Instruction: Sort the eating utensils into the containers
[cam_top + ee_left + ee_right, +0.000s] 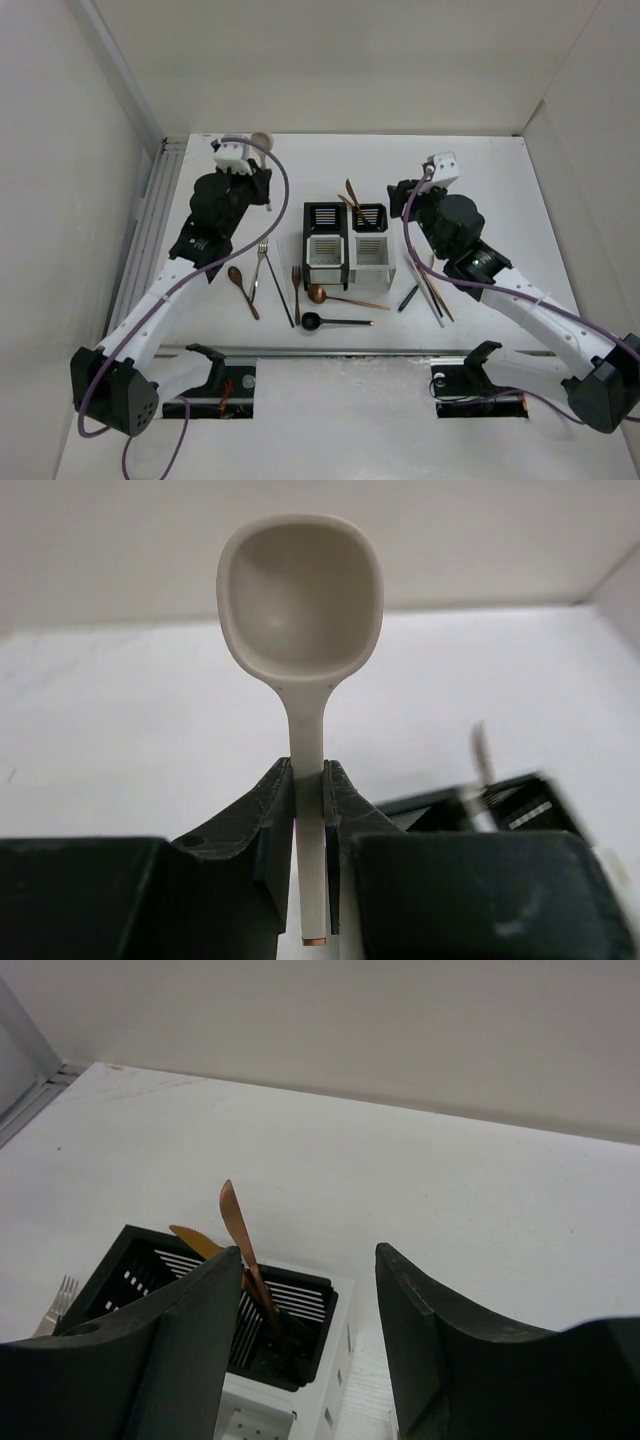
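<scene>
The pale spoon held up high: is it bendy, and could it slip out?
Probably stiff: the pale spoon stands straight up from the left fingers without drooping. It might swivel or slide, since only its slim handle is pinched, low down. The wide bowl sits far above the grip, so a bump could likely tilt it.

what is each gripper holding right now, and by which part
The left gripper is shut on a pale spoon, pinching the handle near its end, with the bowl sticking out past the fingertips. The right gripper is open and holds nothing.
</scene>
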`<control>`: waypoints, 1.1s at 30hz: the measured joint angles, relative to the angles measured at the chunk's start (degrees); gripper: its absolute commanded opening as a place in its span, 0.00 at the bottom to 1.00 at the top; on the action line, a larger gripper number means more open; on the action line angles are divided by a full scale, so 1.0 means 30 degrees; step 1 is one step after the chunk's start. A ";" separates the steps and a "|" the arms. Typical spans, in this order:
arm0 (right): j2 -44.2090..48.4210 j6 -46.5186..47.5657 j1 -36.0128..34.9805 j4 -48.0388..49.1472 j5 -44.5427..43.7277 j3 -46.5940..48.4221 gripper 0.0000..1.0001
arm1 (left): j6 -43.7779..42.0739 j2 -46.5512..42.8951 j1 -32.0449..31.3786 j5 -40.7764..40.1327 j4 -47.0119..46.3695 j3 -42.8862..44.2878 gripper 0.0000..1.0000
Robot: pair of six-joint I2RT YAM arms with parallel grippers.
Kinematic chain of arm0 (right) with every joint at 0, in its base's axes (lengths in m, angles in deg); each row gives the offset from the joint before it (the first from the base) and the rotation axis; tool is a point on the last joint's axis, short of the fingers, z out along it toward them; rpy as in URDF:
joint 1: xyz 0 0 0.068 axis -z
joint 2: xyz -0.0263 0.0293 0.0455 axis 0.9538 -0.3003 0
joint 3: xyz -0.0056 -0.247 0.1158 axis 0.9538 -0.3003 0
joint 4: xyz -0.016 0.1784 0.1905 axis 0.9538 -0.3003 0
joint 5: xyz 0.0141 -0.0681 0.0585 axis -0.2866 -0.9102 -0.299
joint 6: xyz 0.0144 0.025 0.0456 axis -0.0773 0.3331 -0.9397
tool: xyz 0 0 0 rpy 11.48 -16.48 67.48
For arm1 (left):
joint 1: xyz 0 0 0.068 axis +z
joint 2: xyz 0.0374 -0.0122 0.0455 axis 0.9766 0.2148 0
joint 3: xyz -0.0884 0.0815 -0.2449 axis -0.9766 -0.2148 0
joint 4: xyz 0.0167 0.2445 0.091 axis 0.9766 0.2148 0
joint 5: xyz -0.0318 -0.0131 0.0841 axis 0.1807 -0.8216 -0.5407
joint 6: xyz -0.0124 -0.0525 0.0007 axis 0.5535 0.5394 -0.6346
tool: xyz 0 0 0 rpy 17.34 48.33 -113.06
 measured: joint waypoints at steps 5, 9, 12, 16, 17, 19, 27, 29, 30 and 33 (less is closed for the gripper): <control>-0.0605 0.0066 0.0000 0.0058 -0.0102 0.0408 0.61 | -0.0495 0.1596 -0.2608 0.0517 -0.4881 0.1035 0.00; -0.0780 0.0058 0.0000 0.0007 -0.0240 0.0408 0.61 | -0.0546 0.3956 -0.4022 0.0780 -0.6739 0.0743 0.00; -0.0750 0.0051 0.0000 0.0007 -0.0517 0.0401 0.61 | -0.0452 0.5238 -0.4393 0.0831 -0.7424 0.0095 0.00; -0.0525 0.0044 0.0000 -0.0015 -0.0838 0.0335 0.61 | -0.0248 0.6448 -0.4481 0.0743 -0.8408 -0.0270 0.00; -0.0423 0.0044 0.0000 -0.0007 -0.0940 0.0277 0.61 | -0.0131 0.6586 -0.4481 0.0685 -0.8692 -0.0372 0.00; -0.0153 0.0044 0.0000 0.0000 -0.1173 0.0058 0.61 | 0.0160 0.6615 -0.4510 0.0532 -0.9304 -0.0809 0.00; -0.0029 0.0204 0.0000 -0.0029 -0.1727 -0.0117 0.66 | 0.1100 0.6725 -0.4845 -0.0044 -1.1482 -0.3512 0.23; -0.0029 0.0270 0.0000 -0.0036 -0.1749 -0.0117 0.69 | 0.1224 0.6725 -0.4830 -0.0175 -1.1839 -0.3847 0.33; -0.0029 0.0299 0.0000 -0.0036 -0.1800 -0.0117 0.77 | 0.1231 0.6725 -0.4838 -0.0270 -1.1927 -0.4029 0.38; -0.0029 0.0386 0.0000 -0.0036 -0.1785 -0.0117 0.82 | 0.1180 0.6725 -0.4845 -0.0423 -1.1970 -0.4320 0.44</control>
